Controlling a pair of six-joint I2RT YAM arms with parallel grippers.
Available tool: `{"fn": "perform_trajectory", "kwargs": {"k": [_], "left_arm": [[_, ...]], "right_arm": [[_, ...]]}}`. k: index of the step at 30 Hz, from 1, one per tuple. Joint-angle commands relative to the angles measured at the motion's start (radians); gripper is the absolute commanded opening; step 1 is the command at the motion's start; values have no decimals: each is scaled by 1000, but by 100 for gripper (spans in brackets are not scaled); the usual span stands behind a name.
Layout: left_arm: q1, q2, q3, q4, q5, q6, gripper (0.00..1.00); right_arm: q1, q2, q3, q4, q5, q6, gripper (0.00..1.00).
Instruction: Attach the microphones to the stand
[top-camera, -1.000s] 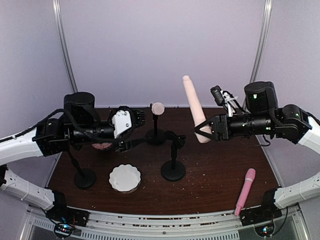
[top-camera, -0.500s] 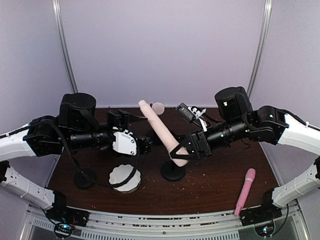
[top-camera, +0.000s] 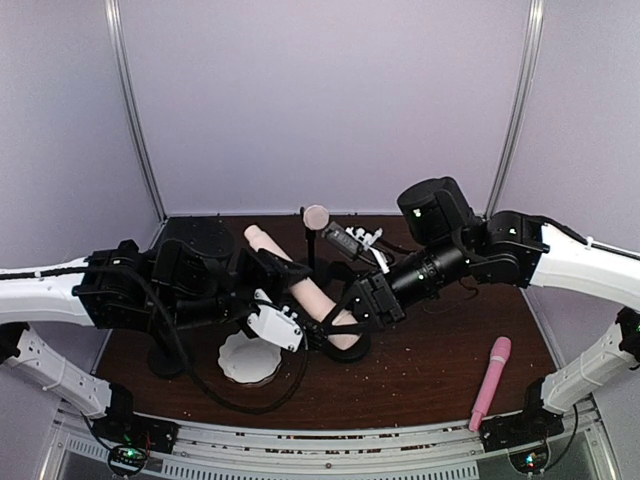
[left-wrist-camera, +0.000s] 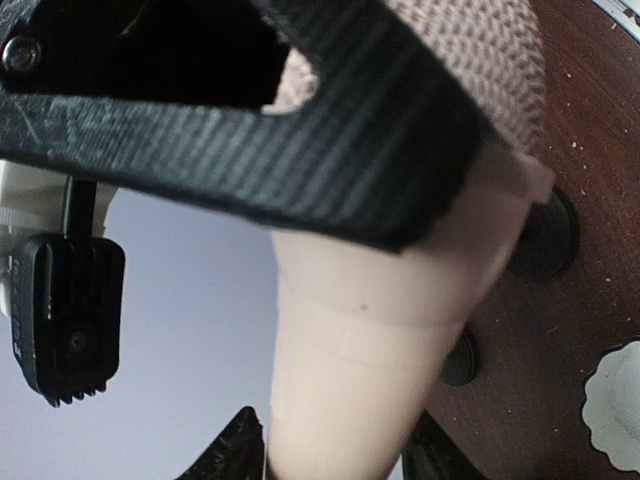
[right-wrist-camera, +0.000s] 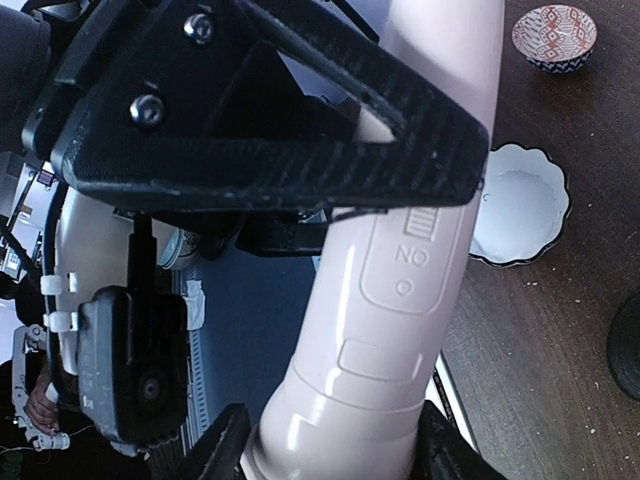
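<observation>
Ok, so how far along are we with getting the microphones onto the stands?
Done: the first cream microphone looks mounted on the back stand. In hand: the right gripper grips the second cream microphone above the table, with the left gripper around it too. Left: seating that one, then the pink microphone, lying loose on the table.

Cream microphone (right-wrist-camera: 395, 330) switch panel (right-wrist-camera: 412, 252): "ON", seen inverted; "O" below.
</observation>
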Motion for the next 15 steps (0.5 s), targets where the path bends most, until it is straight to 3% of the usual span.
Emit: {"fn": "perform_trajectory", "kwargs": {"k": [1, 5, 9, 15], "left_arm": [[-16, 3, -14, 81, -48, 42, 43], [-20, -10, -35, 110, -55, 34, 28], [-20, -21, -31, 105, -69, -26, 17], [27, -29, 8, 70, 0, -296, 15]], "right_arm": [[9, 8, 50, 30, -32, -12, 17], [8, 14, 61, 21, -39, -14, 22], [9, -25, 70, 6, -9, -52, 63], [6, -124, 85, -13, 134, -165, 86]]}}
